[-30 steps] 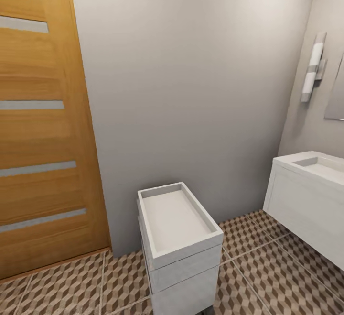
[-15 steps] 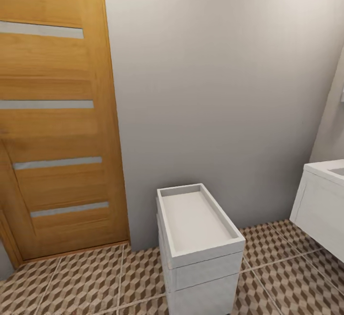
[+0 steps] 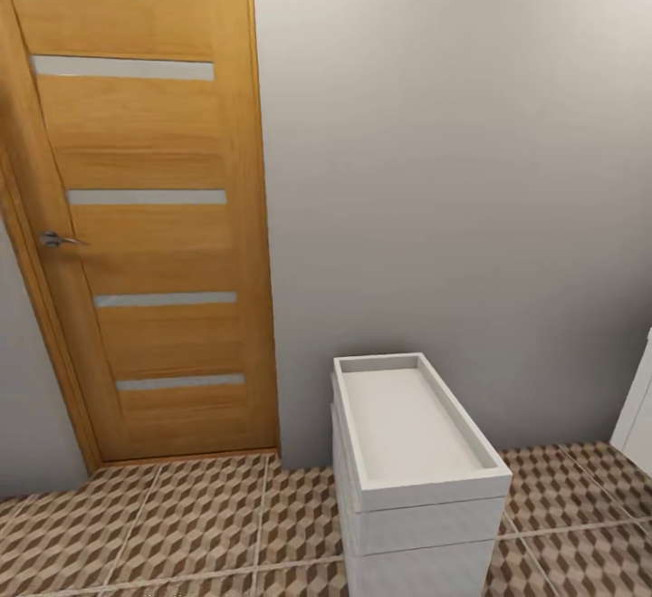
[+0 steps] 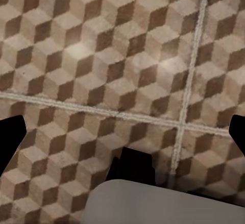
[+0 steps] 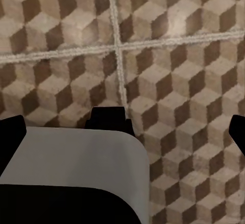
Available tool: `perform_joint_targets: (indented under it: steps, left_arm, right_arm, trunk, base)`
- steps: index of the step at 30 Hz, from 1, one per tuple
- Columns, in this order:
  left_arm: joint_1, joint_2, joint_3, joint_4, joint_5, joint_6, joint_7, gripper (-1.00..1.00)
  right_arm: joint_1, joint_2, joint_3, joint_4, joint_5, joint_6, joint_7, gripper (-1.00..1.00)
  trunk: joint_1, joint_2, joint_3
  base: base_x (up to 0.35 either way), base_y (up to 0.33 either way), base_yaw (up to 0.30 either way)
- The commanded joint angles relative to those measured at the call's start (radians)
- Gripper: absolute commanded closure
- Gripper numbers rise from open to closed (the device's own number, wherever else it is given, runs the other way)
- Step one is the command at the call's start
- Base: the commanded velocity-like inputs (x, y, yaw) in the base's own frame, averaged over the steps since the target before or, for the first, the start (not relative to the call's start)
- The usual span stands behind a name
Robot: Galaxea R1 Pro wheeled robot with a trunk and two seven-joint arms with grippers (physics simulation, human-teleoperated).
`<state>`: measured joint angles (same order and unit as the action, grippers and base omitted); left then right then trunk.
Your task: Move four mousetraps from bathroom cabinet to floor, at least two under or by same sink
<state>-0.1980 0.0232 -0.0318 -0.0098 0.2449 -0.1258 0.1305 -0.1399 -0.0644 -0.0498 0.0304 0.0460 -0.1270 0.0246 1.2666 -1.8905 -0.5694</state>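
Far left in head view: slice of grey wall, then tall orange-brown wooden door (image 3: 149,216) w/ four pale horizontal glass strips and a metal lever handle (image 3: 56,239) on its left edge; shut in its frame, bottom edge meeting the bathroom floor (image 3: 181,524). Right of door: plain grey wall (image 3: 453,171) across the rest of the view. Near centre-right: white boxy unit (image 3: 417,479), shallow tray-like recess on top, horizontal seams down its front, standing on the tiles w/ narrow end toward the wall. Far right edge: sliver of another white unit (image 3: 638,407). Floor tiles large, brown/beige/white cube print, pale grout lines. No mousetraps or low wooden cabinet visible from here, so location of either: can't tell. Left wrist view: left pincer (image 4: 122,137) pointing down at the cube-pattern floor, dark fingertips (image 4: 10,140) at opposite edges of frame, so spread wide, nothing between them; grout cross ahead of the pincer, grey rounded robot part (image 4: 163,203) and a dark block below, close to camera. Right wrist view: right pincer (image 5: 122,134) likewise aimed at floor, dark tips (image 5: 11,132) at both frame edges, spread apart, holding nothing; grout junction ahead of the pincer, pale grey rounded body part (image 5: 76,157) close under it w/ a dark piece at its far edge.
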Motion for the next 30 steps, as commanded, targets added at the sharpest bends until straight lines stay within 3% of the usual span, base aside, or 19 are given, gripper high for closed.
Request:
perform_joint_targets:
  steps: [1,30]
  left_arm:
    - [-0.001,0.0,-0.004,0.001,0.007,-0.003,0.001,-1.0]
    - [0.0,0.0,-0.003,0.001,0.007,-0.003,0.001,-1.0]
  right_arm:
    - [-0.002,0.0,-0.005,0.003,0.005,-0.006,0.002,-1.0]
    - [-0.001,-0.002,-0.005,0.003,0.005,-0.006,-0.009,-1.0]
  trunk:
    - [0.0,-0.001,-0.001]
    - [0.0,-0.001,-0.001]
  base:
    - [0.0,0.0,0.28]
    - [0.0,0.0,0.28]
